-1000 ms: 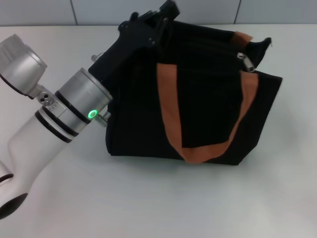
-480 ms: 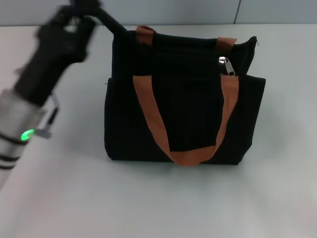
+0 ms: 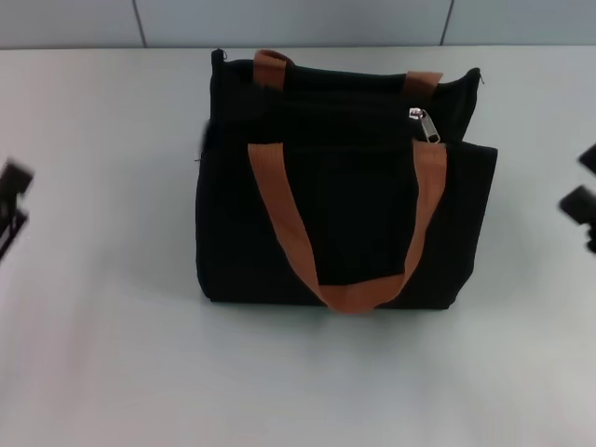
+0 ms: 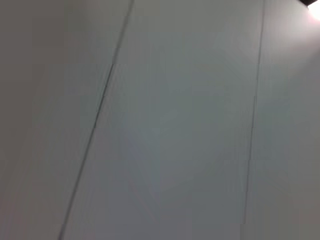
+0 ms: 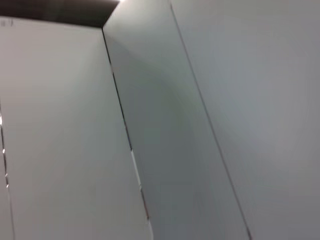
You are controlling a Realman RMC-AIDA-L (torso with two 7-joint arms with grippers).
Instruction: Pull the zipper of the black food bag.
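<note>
Head view. The white table (image 3: 112, 372) fills the foreground, and the black food bag (image 3: 345, 177) stands upright on it near the centre, its broad front face turned toward the camera. An orange-brown strap (image 3: 279, 223) loops down over that face in a U, its lowest point close to the bag's bottom edge. A second strap (image 3: 272, 65) shows at the back of the top edge, one end toward the robot's left and the other toward its right. The zipper (image 3: 424, 124), a small silver pull tab, lies on the bag's top toward the robot's right end, just above the front strap's right leg.

The left gripper (image 3: 11, 200) appears only as a dark, blurred shape at the left frame edge, well apart from the bag and touching nothing; whether its fingers are spread or closed cannot be told. The right gripper (image 3: 582, 200) is likewise a dark fragment at the right frame edge, clear of the bag, its finger state indeterminate.

Behind the table runs a grey panelled wall (image 3: 298, 20).

Both wrist views show only pale grey panels with thin seams.
</note>
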